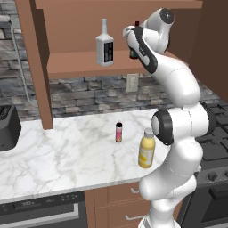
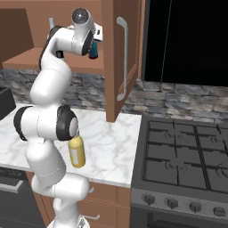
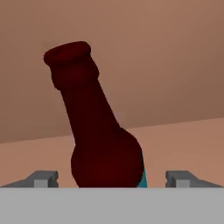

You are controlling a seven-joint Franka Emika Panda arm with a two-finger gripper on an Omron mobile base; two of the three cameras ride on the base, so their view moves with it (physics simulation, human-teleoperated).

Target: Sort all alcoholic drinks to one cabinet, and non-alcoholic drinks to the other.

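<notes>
- The brown bottle (image 3: pixel 105 144) stands on the cabinet shelf (image 1: pixel 80 67), between the spread fingers (image 3: pixel 46 178) — apart from both.
- Likely glass: stiff, slick, top-heavy — best taken at its wide body.
- White bottle (image 1: pixel 104 46) shares the shelf.

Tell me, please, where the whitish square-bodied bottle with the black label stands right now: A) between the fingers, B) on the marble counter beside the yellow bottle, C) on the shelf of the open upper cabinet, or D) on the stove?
C: the whitish bottle stands upright on the cabinet shelf, above the counter, where the yellow bottle and pink bottle stand.
</notes>
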